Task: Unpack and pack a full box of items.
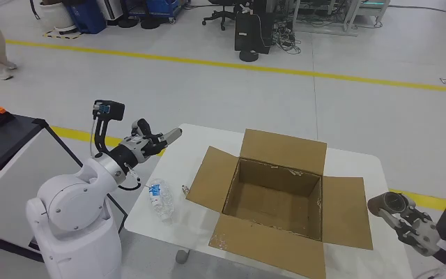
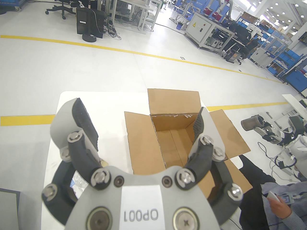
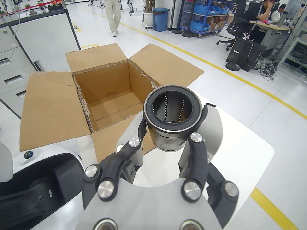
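Gripping a black-rimmed steel cylindrical bearing (image 3: 168,140), right pincer (image 3: 174,118) sits just short of the open, seemingly empty brown cardboard box (image 3: 52,104), left pincer (image 2: 140,111) gaping wide; packing likely begins: carry bearing forward over the opening, release.

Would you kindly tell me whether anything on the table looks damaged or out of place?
The cardboard box has a ragged, torn inner rim where the flaps fold out. A crumpled clear packet lies loose on the table beside it. The right gripper holds a metal cylinder; nothing is spilled.
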Available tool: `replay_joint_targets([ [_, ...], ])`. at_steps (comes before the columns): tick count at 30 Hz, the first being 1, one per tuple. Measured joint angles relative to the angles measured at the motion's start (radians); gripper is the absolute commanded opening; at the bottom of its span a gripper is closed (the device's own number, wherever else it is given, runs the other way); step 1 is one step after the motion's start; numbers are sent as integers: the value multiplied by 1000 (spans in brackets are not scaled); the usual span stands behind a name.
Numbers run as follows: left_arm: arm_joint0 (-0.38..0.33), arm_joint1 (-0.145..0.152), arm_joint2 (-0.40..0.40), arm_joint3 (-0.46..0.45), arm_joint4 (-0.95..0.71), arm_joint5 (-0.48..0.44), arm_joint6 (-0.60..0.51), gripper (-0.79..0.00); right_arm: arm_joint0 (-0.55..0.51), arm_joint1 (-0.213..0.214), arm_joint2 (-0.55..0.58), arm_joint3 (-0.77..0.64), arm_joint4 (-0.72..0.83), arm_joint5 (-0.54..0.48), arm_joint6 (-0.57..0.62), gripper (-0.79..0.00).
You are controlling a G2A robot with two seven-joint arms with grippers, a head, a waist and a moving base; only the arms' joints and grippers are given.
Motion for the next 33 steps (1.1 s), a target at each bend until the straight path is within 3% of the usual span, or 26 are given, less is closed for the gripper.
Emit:
replay_joint_targets([
  [10,0,0,0,0,0,0,0,0,88,8,-85,-95,33,0,127,-785],
  [26,0,0,0,0,0,0,0,0,379,55,-323,-208,217,149,600,-785],
  [33,0,0,0,0,0,0,0,0,532,57,-468,-173,280,129,615,-785],
])
